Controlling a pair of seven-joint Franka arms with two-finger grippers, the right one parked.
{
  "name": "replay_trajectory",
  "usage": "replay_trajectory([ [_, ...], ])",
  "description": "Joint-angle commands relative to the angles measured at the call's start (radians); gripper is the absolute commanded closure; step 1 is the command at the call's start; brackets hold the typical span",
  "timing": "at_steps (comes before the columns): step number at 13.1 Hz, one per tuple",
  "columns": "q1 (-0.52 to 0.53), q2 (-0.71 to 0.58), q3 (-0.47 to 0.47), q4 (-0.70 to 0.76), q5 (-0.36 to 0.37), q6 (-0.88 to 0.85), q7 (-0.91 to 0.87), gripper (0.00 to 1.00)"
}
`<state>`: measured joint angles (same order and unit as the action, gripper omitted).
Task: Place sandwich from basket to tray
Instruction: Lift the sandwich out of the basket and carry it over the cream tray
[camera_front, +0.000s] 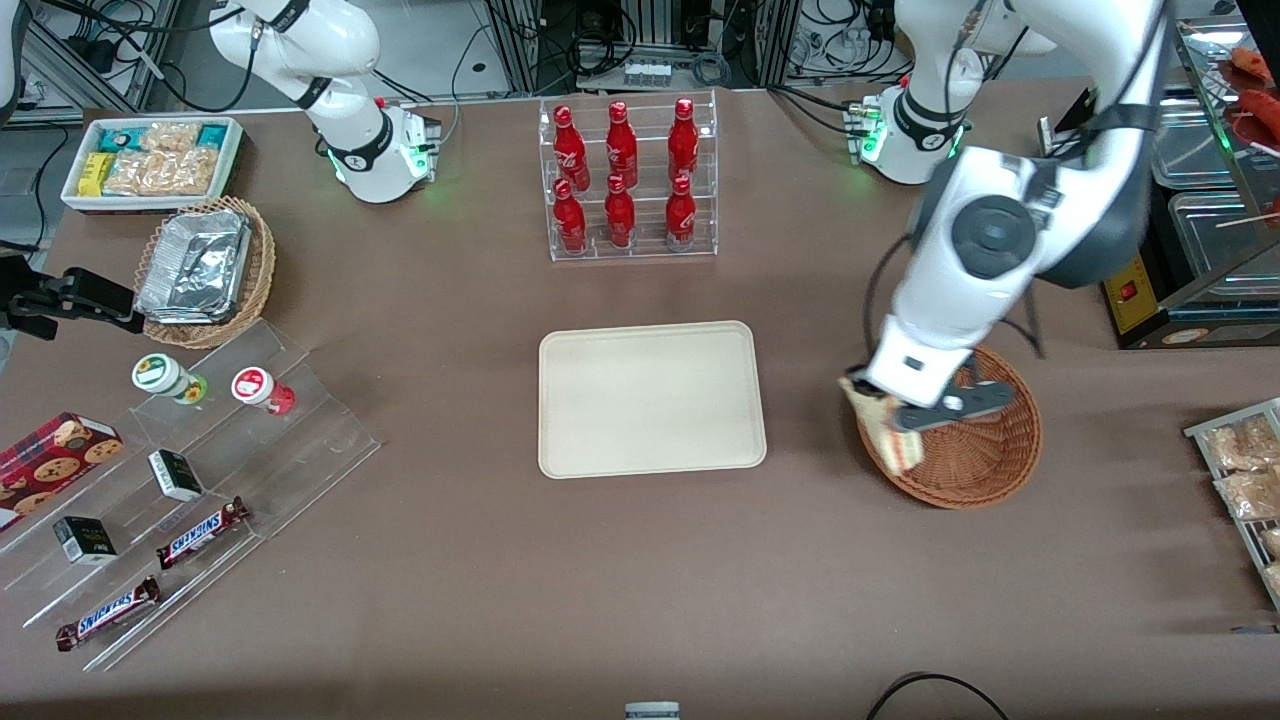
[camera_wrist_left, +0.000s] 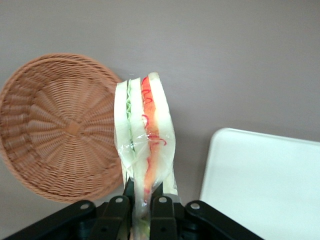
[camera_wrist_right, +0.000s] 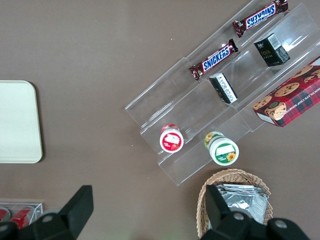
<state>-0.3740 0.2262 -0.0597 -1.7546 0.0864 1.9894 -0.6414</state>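
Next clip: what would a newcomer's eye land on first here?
Probably the gripper, shut on a wrapped sandwich and holding it above the rim of the round wicker basket. Next, the bare cream tray mid-table, beside the basket toward the parked arm's end. Then the red bottles in a clear rack, farther from the front camera than the tray.

The tray (camera_front: 652, 398) lies flat on the desk (camera_front: 600, 580), nearer the front camera than the bottle rack (camera_front: 628, 180). The basket (camera_front: 975, 455) sits toward the working arm's end, apart from the tray. The tool (camera_front: 905, 405) hangs over the basket's rim on the tray's side, clamping the sandwich (camera_front: 885, 425) above that rim.
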Motion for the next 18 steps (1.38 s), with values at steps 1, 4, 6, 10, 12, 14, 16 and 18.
replay_trajectory([
  [1, -0.097, 0.114, 0.012, 0.17, -0.026, -0.084, -0.004, 1.0],
  [4, -0.196, 0.212, 0.012, 0.278, -0.089, -0.081, -0.014, 1.0],
  [6, -0.235, 0.275, 0.012, 0.357, -0.123, -0.081, -0.012, 1.0],
  [10, -0.339, 0.424, 0.014, 0.469, -0.143, -0.066, -0.053, 1.0],
  [12, -0.379, 0.47, 0.012, 0.457, -0.143, 0.027, -0.057, 1.0],
  [14, -0.384, 0.478, 0.014, 0.42, -0.145, 0.043, -0.055, 1.0],
  [16, -0.407, 0.515, 0.014, 0.409, -0.142, 0.089, -0.054, 1.0],
  [18, -0.427, 0.544, 0.014, 0.389, -0.129, 0.104, -0.054, 1.0],
])
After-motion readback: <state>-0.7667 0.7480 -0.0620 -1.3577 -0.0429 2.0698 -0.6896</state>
